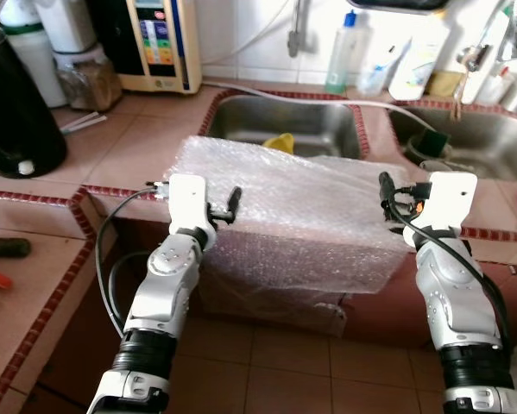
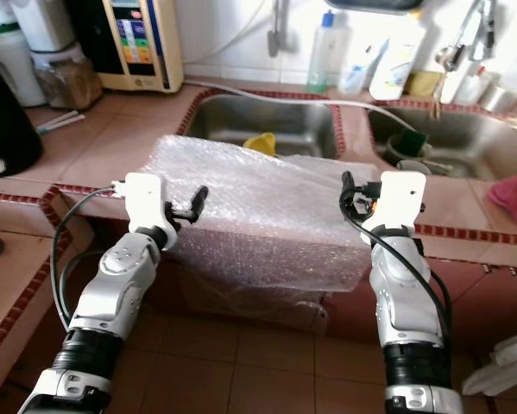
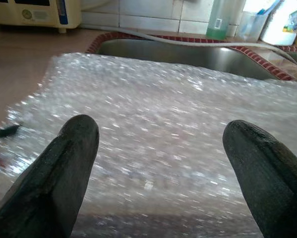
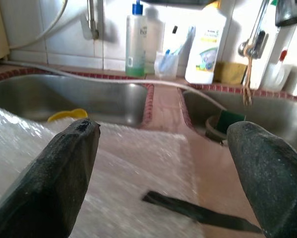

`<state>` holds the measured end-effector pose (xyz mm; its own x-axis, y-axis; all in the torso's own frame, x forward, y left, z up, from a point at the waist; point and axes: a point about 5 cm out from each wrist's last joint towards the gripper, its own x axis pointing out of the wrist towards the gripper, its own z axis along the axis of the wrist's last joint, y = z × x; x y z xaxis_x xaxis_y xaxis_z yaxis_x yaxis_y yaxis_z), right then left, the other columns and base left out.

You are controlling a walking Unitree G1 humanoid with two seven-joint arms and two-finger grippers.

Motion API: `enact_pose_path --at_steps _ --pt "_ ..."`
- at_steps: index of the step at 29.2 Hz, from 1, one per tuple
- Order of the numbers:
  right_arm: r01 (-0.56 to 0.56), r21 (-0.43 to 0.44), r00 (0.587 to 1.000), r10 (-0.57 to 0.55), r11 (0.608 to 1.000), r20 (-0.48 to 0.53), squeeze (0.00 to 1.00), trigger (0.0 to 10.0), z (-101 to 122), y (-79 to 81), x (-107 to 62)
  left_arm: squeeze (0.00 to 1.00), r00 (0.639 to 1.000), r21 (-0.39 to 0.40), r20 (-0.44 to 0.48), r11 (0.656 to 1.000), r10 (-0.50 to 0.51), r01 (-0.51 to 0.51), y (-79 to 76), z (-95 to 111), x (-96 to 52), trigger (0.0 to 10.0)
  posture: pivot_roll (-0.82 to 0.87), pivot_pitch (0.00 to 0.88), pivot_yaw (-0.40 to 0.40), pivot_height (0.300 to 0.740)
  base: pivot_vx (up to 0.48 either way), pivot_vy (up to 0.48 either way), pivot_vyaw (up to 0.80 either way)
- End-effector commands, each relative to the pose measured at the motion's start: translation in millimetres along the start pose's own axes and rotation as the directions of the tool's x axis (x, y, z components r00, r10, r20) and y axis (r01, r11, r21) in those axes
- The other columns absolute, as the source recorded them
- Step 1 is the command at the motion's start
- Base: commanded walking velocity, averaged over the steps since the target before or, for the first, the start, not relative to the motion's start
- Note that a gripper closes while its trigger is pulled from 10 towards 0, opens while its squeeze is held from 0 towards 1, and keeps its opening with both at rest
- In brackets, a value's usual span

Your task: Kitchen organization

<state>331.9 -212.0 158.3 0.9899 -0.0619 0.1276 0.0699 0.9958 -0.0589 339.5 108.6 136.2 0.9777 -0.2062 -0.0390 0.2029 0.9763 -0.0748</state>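
A large sheet of clear bubble wrap point(image 1: 293, 207) lies on the tiled counter in front of the left sink basin point(image 1: 327, 129) and hangs over the counter's front edge. My left gripper point(image 1: 226, 207) is at the sheet's left edge, open, its fingers point(image 3: 74, 148) spread just above the wrap and holding nothing. My right gripper point(image 1: 386, 191) stands at the sheet's right edge, also open, with the wrap's corner point(image 4: 89, 198) below its fingers point(image 4: 69, 163). A yellow object point(image 1: 280, 142) lies in the basin behind the sheet.
A black pot point(image 1: 12, 112) and a water purifier point(image 1: 159, 43) stand at the back left. Bottles point(image 1: 344, 52) line the wall behind the sinks. A green sponge point(image 1: 431, 141) sits in the right basin point(image 1: 482, 142). A dark green vegetable point(image 1: 3, 248) lies on the left counter.
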Motion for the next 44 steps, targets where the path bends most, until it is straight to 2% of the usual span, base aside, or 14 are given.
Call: enact_pose_path --at_steps 1,13,44 --pt "-0.001 -0.01 1.0 0.001 1.0 0.008 0.0 10.0 3.0 -1.9 1.0 0.0 1.0 -0.006 0.007 1.0 -0.02 0.02 -6.5 1.6 0.5 10.0 -0.06 0.0 0.017 0.74 0.0 -0.326 0.0" --pt "-0.005 -0.013 1.0 0.006 1.0 0.015 0.0 10.0 4.8 -0.9 2.2 0.0 0.999 -0.009 -0.004 0.999 -0.036 0.036 -11.7 -2.0 0.2 10.0 -0.06 0.0 0.021 0.74 0.0 -0.325 0.0" --pt "0.007 -0.018 1.0 -0.007 1.0 0.0 0.0 10.0 -0.3 -4.5 1.0 0.0 0.999 -0.013 -0.025 0.999 -0.038 0.038 -10.8 -5.0 1.7 10.0 -0.07 0.0 0.023 0.74 0.0 -0.31 0.0"
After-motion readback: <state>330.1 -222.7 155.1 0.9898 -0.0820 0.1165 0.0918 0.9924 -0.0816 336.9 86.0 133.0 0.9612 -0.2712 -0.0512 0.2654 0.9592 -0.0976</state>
